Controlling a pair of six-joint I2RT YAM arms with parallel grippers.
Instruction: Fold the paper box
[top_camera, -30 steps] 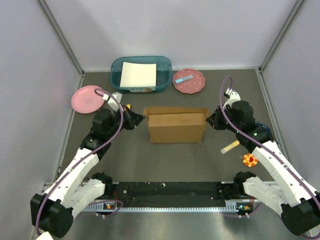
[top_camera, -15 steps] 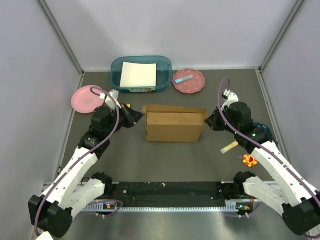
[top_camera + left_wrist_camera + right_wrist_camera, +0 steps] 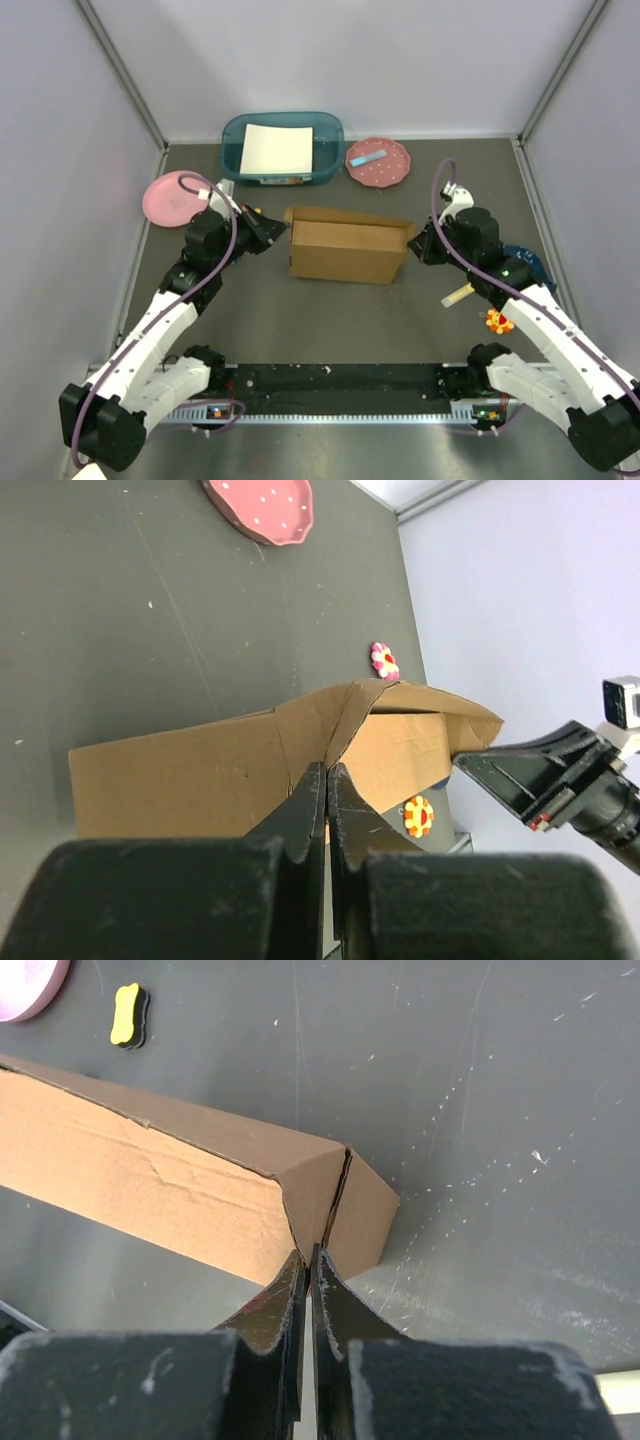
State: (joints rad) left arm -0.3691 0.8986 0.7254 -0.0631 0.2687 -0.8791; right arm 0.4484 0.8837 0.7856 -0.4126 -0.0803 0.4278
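Note:
The paper box (image 3: 345, 250) is a brown cardboard box in the middle of the table, slightly skewed, with a flap raised along its far edge. My left gripper (image 3: 278, 230) is at its left end. In the left wrist view its jaws (image 3: 327, 770) are shut, pinching a corner flap of the box (image 3: 200, 780). My right gripper (image 3: 415, 243) is at the right end. In the right wrist view its jaws (image 3: 305, 1252) are shut on the box's corner seam (image 3: 330, 1190).
A teal bin with a white sheet (image 3: 282, 148) and a pink dotted plate (image 3: 377, 162) stand at the back. A plain pink plate (image 3: 173, 197) lies at the left. A yellow stick (image 3: 460, 294) and an orange flower toy (image 3: 498, 320) lie near the right arm.
The box has shifted a little left and away and turned slightly. Both grippers have moved with it, staying shut at its ends.

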